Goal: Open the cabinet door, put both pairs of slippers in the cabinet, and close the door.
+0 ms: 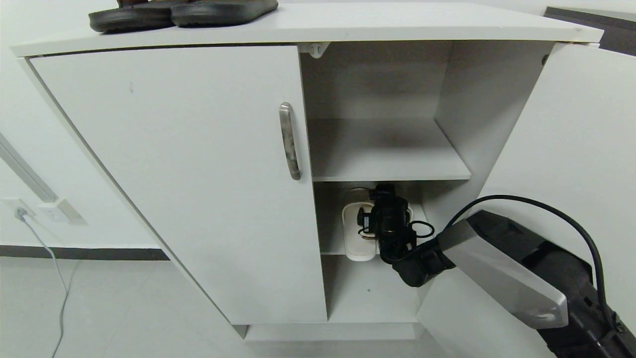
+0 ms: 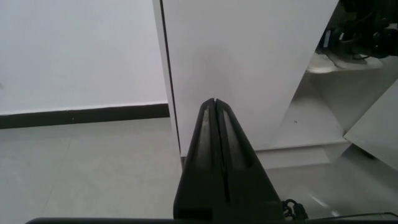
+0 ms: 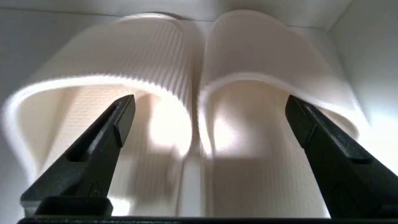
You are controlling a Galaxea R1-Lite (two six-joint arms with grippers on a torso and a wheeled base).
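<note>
A pair of white slippers (image 1: 355, 234) lies side by side on the lower shelf inside the white cabinet (image 1: 348, 25); the ribbed straps of the white slippers (image 3: 163, 59) face the right wrist camera. My right gripper (image 1: 383, 191) is inside that compartment just above them. In its own view the right gripper (image 3: 210, 102) is open, one finger on either outer side of the pair, not closed on them. A dark pair of slippers (image 1: 179, 12) rests on the cabinet top at the left. My left gripper (image 2: 214, 102) is shut and empty, low over the floor, pointing at the cabinet's base.
The right door (image 1: 571, 139) stands wide open beside my right arm. The left door (image 1: 174, 174), with a metal handle (image 1: 289, 140), is closed. An upper shelf (image 1: 387, 154) and the bottom compartment (image 1: 367, 291) hold nothing. A wall socket with a cable (image 1: 20, 214) is at far left.
</note>
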